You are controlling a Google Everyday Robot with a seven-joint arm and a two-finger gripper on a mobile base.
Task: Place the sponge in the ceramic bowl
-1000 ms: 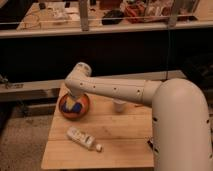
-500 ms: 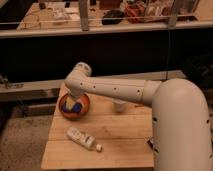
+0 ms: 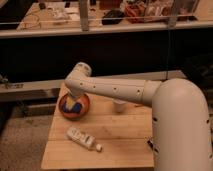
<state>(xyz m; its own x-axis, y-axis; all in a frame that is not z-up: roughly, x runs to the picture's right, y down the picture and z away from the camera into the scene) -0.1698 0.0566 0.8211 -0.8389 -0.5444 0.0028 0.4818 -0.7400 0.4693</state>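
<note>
The orange-brown ceramic bowl (image 3: pixel 73 106) sits at the back left of the wooden table (image 3: pixel 115 140). Inside it lies the sponge (image 3: pixel 75 105), yellow with a blue layer. My white arm reaches in from the right, and its far end hangs right over the bowl's back rim. My gripper (image 3: pixel 74 96) is mostly hidden under the arm's wrist, just above the sponge.
A white bottle (image 3: pixel 81 138) lies on its side in front of the bowl. Just right of the bowl a small white cup (image 3: pixel 118 105) stands behind the arm. A small dark packet (image 3: pixel 149 144) peeks out by my arm at the right. Behind the table runs a railing.
</note>
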